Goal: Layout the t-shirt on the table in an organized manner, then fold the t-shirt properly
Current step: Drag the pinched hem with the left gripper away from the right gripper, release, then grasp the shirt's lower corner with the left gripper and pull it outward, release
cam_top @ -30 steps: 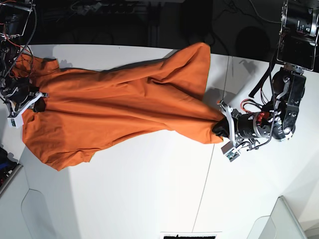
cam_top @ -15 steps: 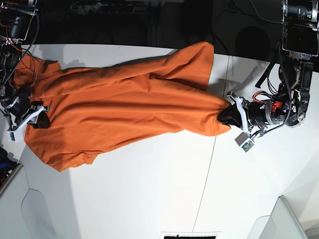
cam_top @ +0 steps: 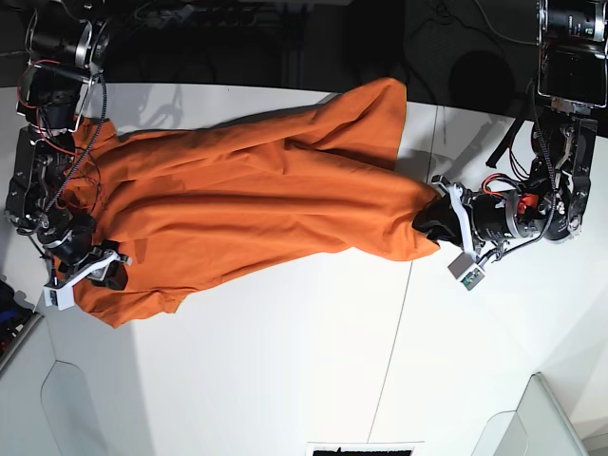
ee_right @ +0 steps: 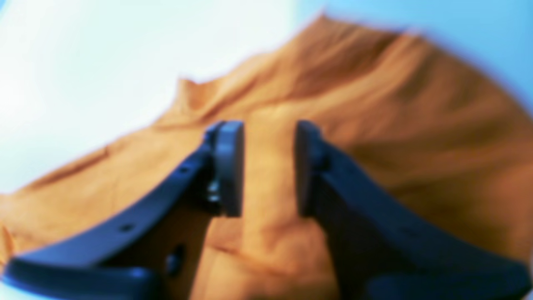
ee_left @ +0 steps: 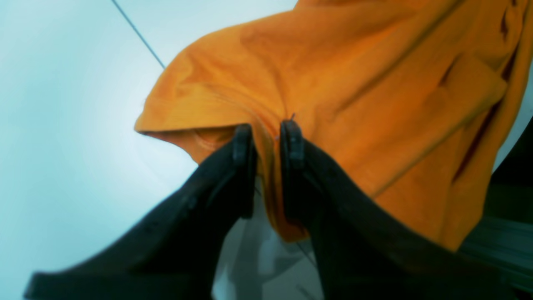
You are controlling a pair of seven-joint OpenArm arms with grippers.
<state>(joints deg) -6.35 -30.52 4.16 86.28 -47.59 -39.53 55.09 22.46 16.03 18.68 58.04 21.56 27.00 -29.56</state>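
**Across the tabletop: shirt stretched between two grips**

On the white table (cam_top: 285,380) your orange t-shirt (cam_top: 247,199) lies stretched lengthwise, one end by the right arm at the base view's left, the other tapering to a point by the left arm at that view's right. Its far corner reaches the table's back edge. You cannot see the collar or neck label in any view.

Your right wrist picture is badly blurred: it shows a ridge of fabric running between the two fingers of the right gripper (ee_right: 268,166), with a clear gap between them, but you cannot tell whether they pinch it or merely straddle it. In the base view that gripper (cam_top: 95,271) sits low over the shirt's near corner, its arm reaching down from the far left.

Your left gripper (ee_left: 266,137) shows more sharply: its fingers stand close together with a thin fold of hem between them, apparently pinched. The left gripper is held well above the table and angled steeply down, pointing at the shirt's tip beside the thin dark seam (cam_top: 389,361).
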